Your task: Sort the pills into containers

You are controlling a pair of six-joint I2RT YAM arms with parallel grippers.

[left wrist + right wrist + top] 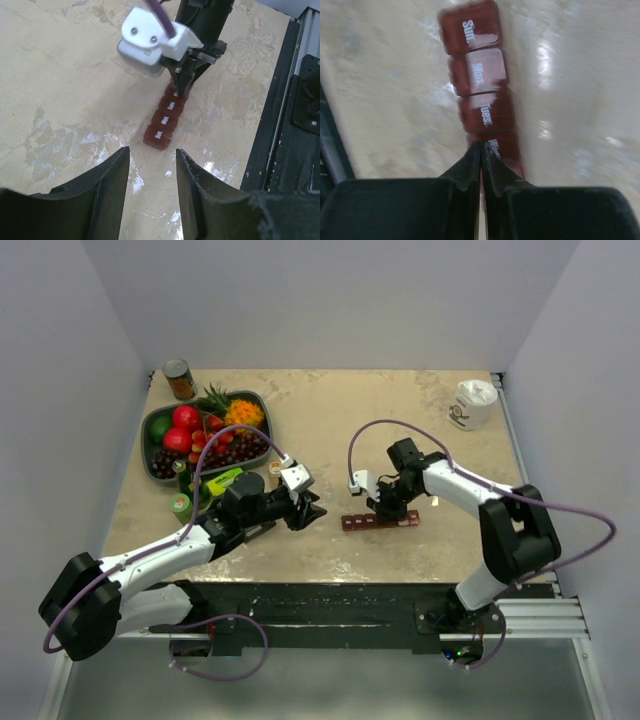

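The containers are a dark red-brown strip of day-labelled lidded compartments lying flat on the table; all the lids I can see are down. In the right wrist view the strip runs away from me, showing Sun, Mon and Tues. My right gripper is shut, its tips resting on the compartment after Tues; in the top view it stands over the strip's middle. My left gripper is open and empty, hovering just short of the strip's Sun end. A small orange-tinted bottle, probably holding the pills, stands behind my left wrist.
A grey-green bowl of fruit sits at the back left, with a metal can behind it. Green items lie beside the bowl. A white cup stands at the back right. The black table edge runs close to the strip.
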